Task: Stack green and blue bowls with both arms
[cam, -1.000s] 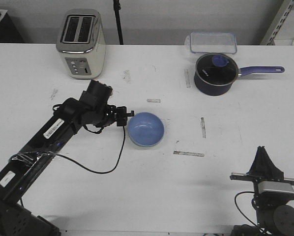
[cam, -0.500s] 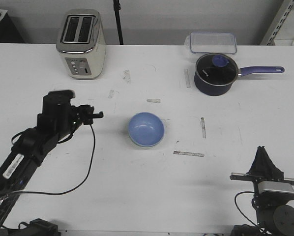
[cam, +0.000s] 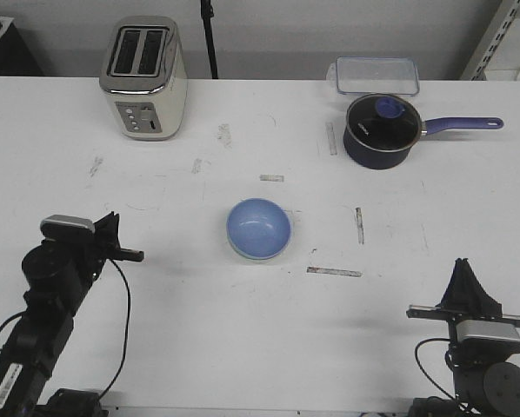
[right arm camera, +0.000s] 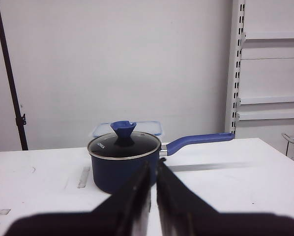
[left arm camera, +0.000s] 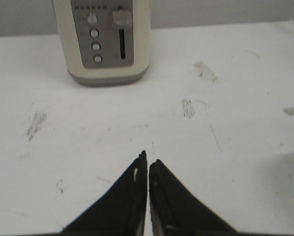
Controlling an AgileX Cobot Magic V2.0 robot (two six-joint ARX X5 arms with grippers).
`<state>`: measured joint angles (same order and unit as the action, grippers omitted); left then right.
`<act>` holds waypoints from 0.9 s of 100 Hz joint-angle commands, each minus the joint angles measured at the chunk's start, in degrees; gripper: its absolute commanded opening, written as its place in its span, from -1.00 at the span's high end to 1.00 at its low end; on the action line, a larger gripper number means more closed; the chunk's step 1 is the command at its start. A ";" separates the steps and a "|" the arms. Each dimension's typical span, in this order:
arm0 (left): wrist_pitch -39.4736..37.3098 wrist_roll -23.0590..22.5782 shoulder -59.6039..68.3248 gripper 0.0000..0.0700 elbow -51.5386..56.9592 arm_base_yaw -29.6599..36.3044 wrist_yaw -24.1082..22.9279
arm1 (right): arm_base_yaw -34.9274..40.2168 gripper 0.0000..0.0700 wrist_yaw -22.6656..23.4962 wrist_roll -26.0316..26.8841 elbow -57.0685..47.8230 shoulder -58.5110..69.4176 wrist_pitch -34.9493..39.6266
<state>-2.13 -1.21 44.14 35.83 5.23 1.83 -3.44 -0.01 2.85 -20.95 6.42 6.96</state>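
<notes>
A glossy light-blue bowl [cam: 258, 228] sits upright mid-frame on the white tabletop [cam: 243, 330], a pale greenish rim beneath it.

One bowl [cam: 258, 228] visible, perhaps two stacked.

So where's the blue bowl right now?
In the front view, the blue bowl sits near the middle of the table, well in front of the toaster and the saucepan, with neither pincer touching it.
</notes>
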 commanded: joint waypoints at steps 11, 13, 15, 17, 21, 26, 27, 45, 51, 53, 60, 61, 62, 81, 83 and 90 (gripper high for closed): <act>-11.82 -1.09 -9.29 1.00 -9.20 -1.31 0.07 | -0.11 0.96 -0.04 0.50 -0.31 -0.11 -0.87; -12.61 -0.96 -10.51 1.00 -10.32 -1.44 0.07 | -0.11 0.96 -0.02 0.50 -0.31 -0.11 -0.87; -13.16 -0.81 -11.72 1.00 -11.39 -1.55 0.07 | -0.11 0.96 -0.02 0.50 -0.31 -0.11 -0.87; -13.42 -0.68 -12.90 1.00 -12.37 -1.68 0.04 | -0.11 0.96 -0.04 0.50 -0.31 -0.11 -0.87; -13.16 -0.68 -15.21 1.00 -14.14 -1.95 0.04 | -0.11 0.96 -0.02 0.50 -0.31 -0.11 -0.87; -12.28 -0.68 -17.99 1.00 -16.00 -2.32 0.02 | -0.11 0.96 -0.02 0.50 -0.31 -0.11 -0.87; -12.00 -0.68 -18.53 1.00 -16.35 -2.38 0.02 | -0.11 0.96 -0.02 0.50 -0.31 -0.11 -0.87; -5.40 -0.70 -27.47 1.00 -19.45 -2.78 0.02 | -0.11 0.96 -0.02 0.50 -0.31 -0.11 -0.87; -2.60 -0.72 -29.86 1.00 -19.45 -2.78 0.02 | -0.11 0.96 -0.02 0.50 -0.31 -0.11 -0.87; -1.86 -0.72 -30.60 1.00 -19.45 -2.78 0.02 | -0.11 0.96 -0.02 0.50 -0.31 -0.11 -0.87; 0.11 -0.72 -32.79 1.00 -19.43 -2.78 0.02 | -0.11 0.96 -0.04 0.50 -0.31 -0.11 -0.87; 0.37 -0.72 -33.07 1.00 -19.43 -2.78 0.02 | -0.11 0.96 -0.04 0.50 -0.31 -0.11 -0.87; 0.59 -0.72 -33.35 1.00 -19.43 -2.75 0.02 | -0.11 0.96 -0.04 0.50 -0.31 -0.11 -0.87; 0.77 -0.72 -36.98 1.00 -19.43 -2.75 0.04 | -0.11 0.96 -0.04 0.50 -0.31 -0.11 -0.87; 0.72 -0.70 -37.16 1.00 -19.43 -2.75 0.02 | -0.11 0.96 -0.04 0.50 -0.31 -0.11 -0.87; 0.77 -0.72 -37.59 1.00 -19.43 -2.75 0.04 | -0.11 0.96 -0.02 0.50 -0.31 -0.11 -0.87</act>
<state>-0.51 -1.69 6.74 16.10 2.48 1.80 -3.44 -0.01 2.85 -20.95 6.42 6.96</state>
